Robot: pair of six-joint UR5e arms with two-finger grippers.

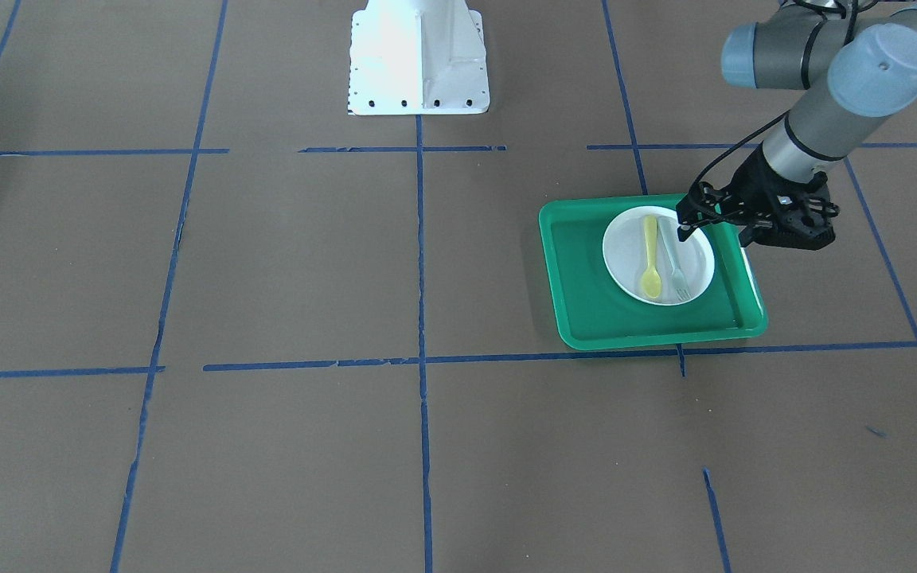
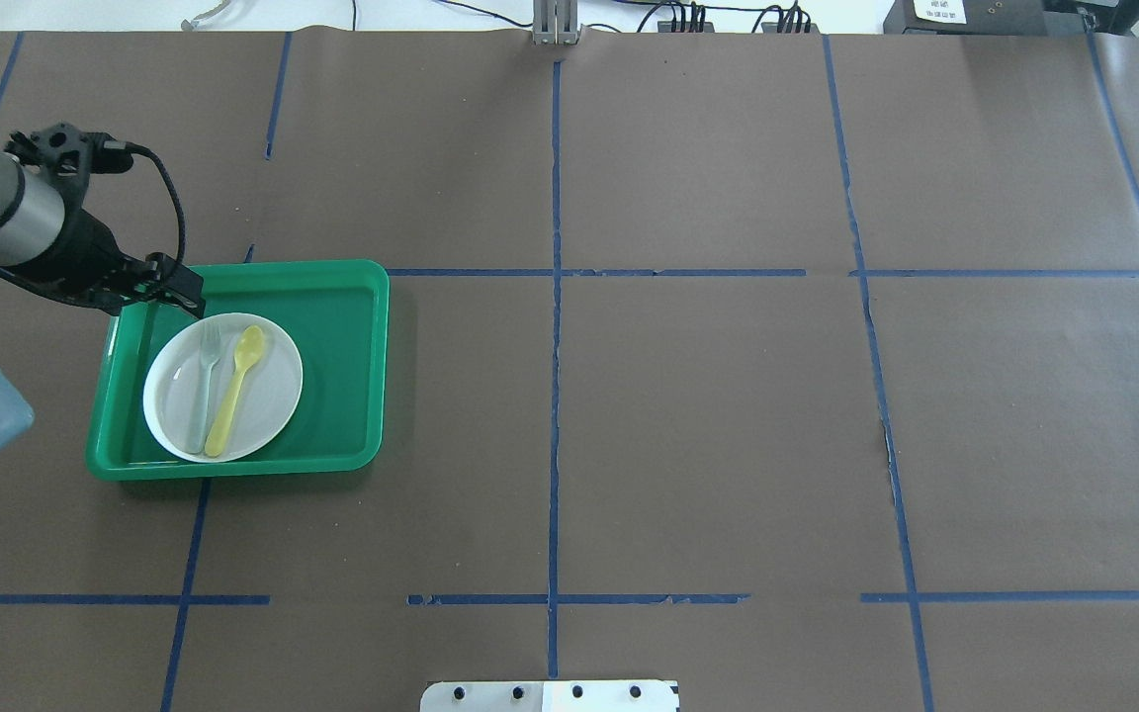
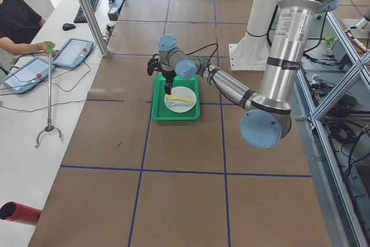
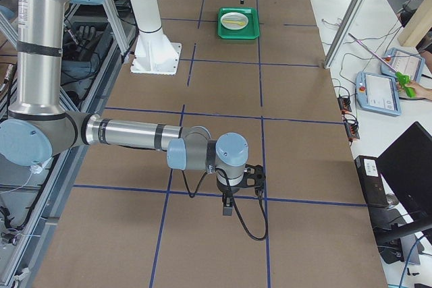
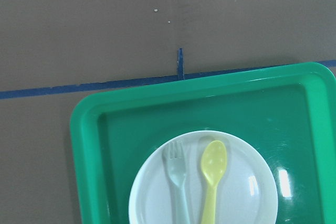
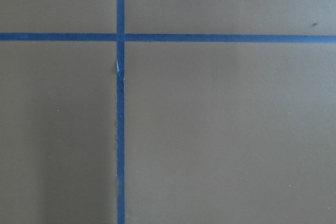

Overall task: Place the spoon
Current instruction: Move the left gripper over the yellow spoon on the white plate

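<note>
The yellow spoon (image 1: 650,259) lies free on the white plate (image 1: 626,255), bowl away from the robot, beside a pale grey-green fork (image 1: 673,263). The plate sits in the green tray (image 1: 586,270). The spoon (image 2: 236,389) also shows in the overhead view and the spoon (image 5: 212,177) in the left wrist view. My left gripper (image 1: 683,231) hangs empty above the tray's far left corner (image 2: 189,297), clear of the plate, and looks open. My right gripper (image 4: 227,208) hovers over bare table far from the tray; I cannot tell whether it is open or shut.
The robot's white base (image 1: 419,60) stands at the table's near middle edge. Brown paper with blue tape lines (image 6: 121,129) covers the table. An operator's desk with tablets (image 3: 72,53) runs along the far side.
</note>
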